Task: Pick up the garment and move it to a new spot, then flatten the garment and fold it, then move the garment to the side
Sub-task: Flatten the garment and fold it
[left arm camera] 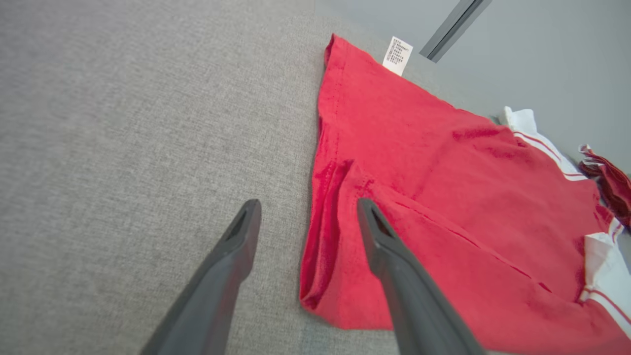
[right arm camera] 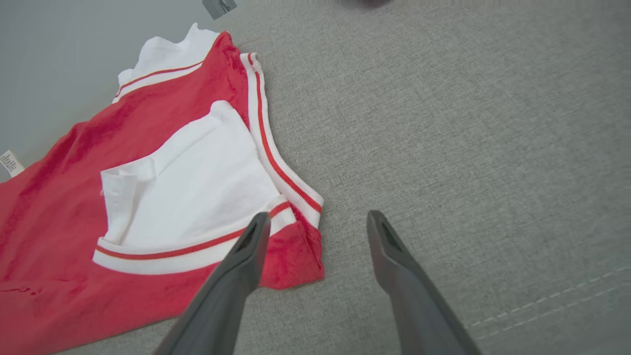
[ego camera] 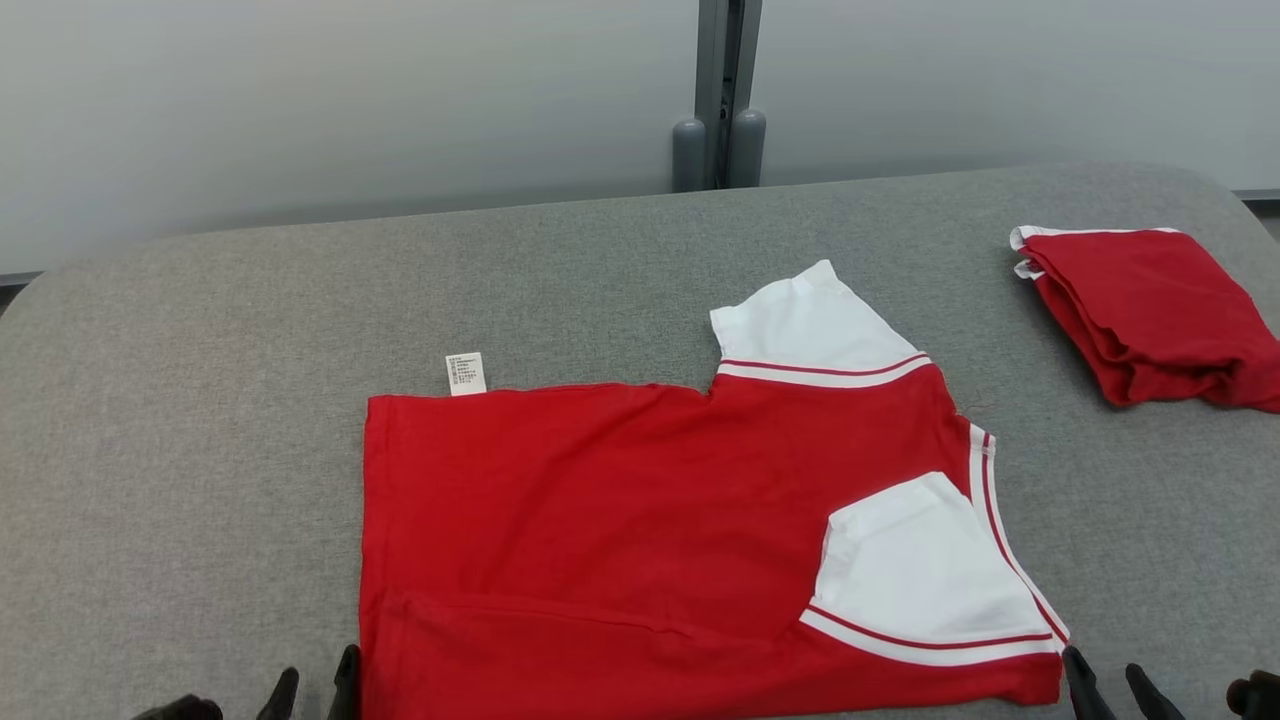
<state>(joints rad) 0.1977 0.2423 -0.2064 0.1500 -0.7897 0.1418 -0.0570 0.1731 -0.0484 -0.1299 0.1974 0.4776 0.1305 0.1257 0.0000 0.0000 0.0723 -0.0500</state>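
Grey woven cloth covers the table [ego camera: 200, 450], rounded at its far corners, with a pale blank wall [ego camera: 300, 100] behind it and a grey metal post [ego camera: 725, 90] standing at twelve o'clock. The red garment [ego camera: 600, 520], white-sleeved, lies flat from the table's middle down toward six o'clock, its near edge turned over and a white care label [ego camera: 466, 373] poking out toward eleven. A folded red pile [ego camera: 1150, 310] sits at two o'clock, well apart. The left gripper [ego camera: 320, 668] at seven o'clock and the right gripper [ego camera: 1104, 662] at five both stand spread wide, gripping nothing, at the garment's near corners.
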